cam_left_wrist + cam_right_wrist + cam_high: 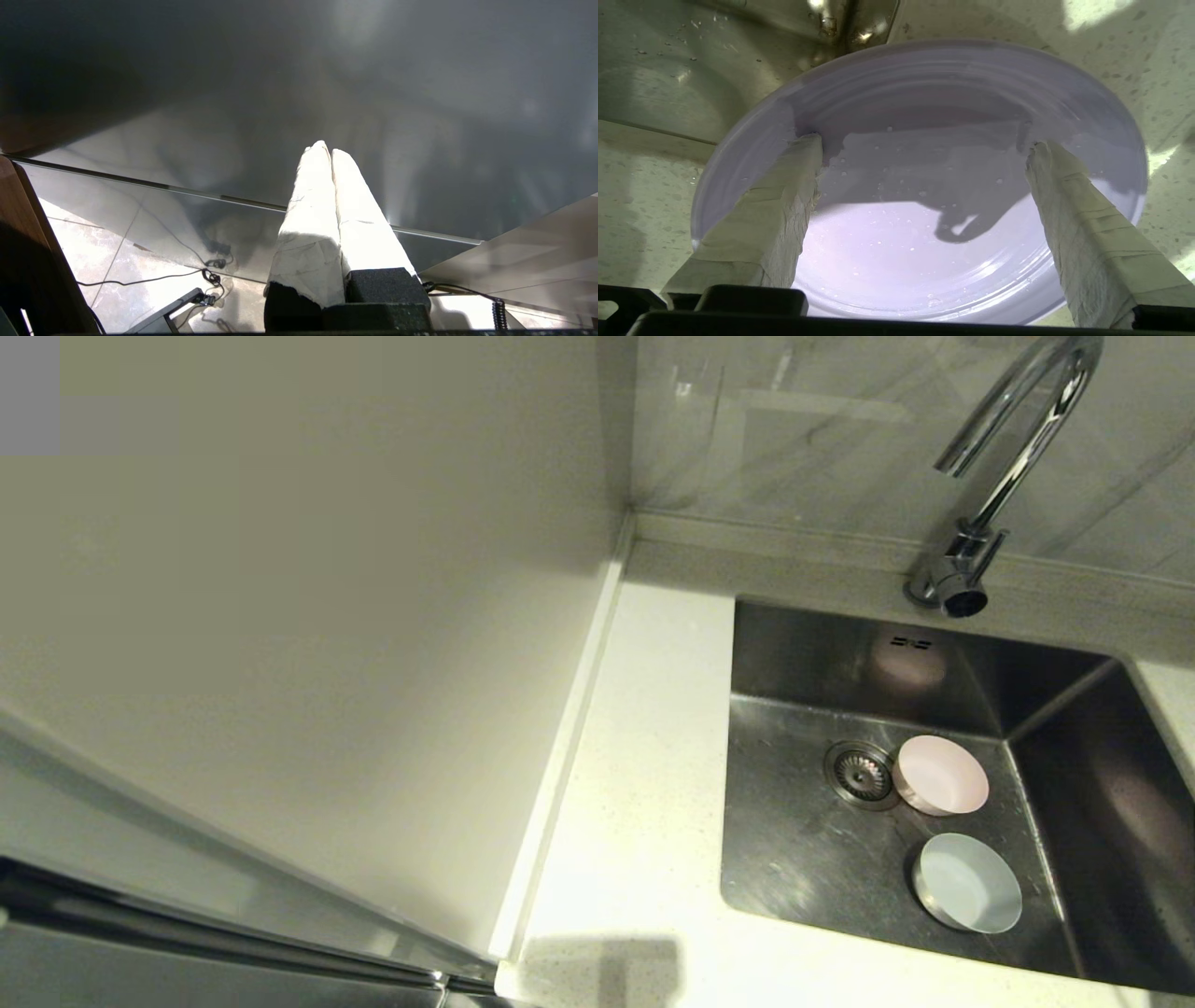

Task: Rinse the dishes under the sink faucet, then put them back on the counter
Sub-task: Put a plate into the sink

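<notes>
Two bowls lie in the sink, right of the drain.

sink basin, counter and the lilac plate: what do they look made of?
Sink: brushed stainless steel, by its grey directional sheen and dull reflections. Counter: white, finely speckled, smooth, looks like stone or composite. Lilac plate: glossy, with soft highlights and beaded droplets; plastic or glazed ceramic, cannot tell which. The open right gripper hangs over it.

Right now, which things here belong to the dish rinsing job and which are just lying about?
Job:
pink bowl and blue-white bowl in sink
faucet
lilac plate on counter, under right gripper, jaws open

Lying about:
cables on floor, by shut left gripper
</notes>
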